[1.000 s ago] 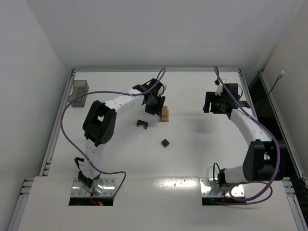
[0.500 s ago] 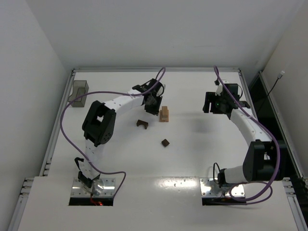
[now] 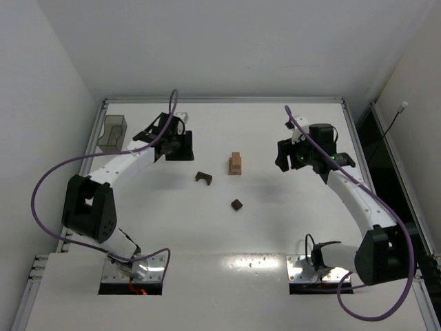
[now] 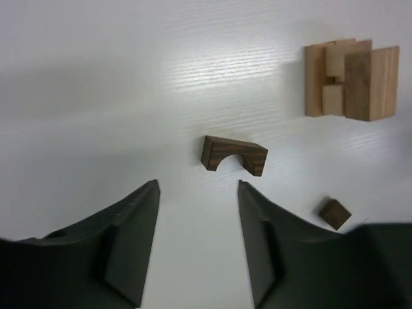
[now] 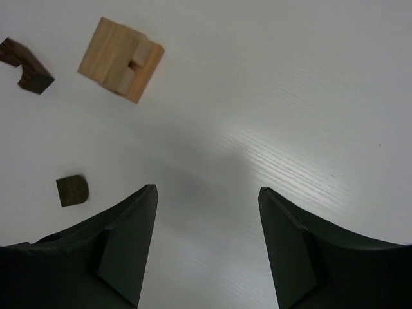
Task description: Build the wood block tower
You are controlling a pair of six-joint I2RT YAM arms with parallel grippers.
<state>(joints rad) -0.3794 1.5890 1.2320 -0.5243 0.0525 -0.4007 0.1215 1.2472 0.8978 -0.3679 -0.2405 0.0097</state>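
Note:
The wood block tower (image 3: 236,164) is a short stack of light tan blocks in the middle of the table, also seen in the left wrist view (image 4: 351,77) and the right wrist view (image 5: 121,60). A dark brown arch block (image 3: 202,178) (image 4: 234,155) (image 5: 26,67) lies on the table to its left front. Nearer the arms lies a small dark block (image 3: 237,204) (image 4: 335,214) (image 5: 72,190). My left gripper (image 3: 178,146) (image 4: 198,187) hovers left of the tower, open and empty. To the tower's right hangs my right gripper (image 3: 289,155) (image 5: 208,192), open with nothing between its fingers.
A translucent grey bin (image 3: 112,133) stands at the table's far left edge. A raised rim (image 3: 220,100) runs round the white table, with walls close behind and to both sides.
My left arm has swung left, away from the tower, leaving the tan stack standing alone. The right gripper has shifted a little left toward the middle.

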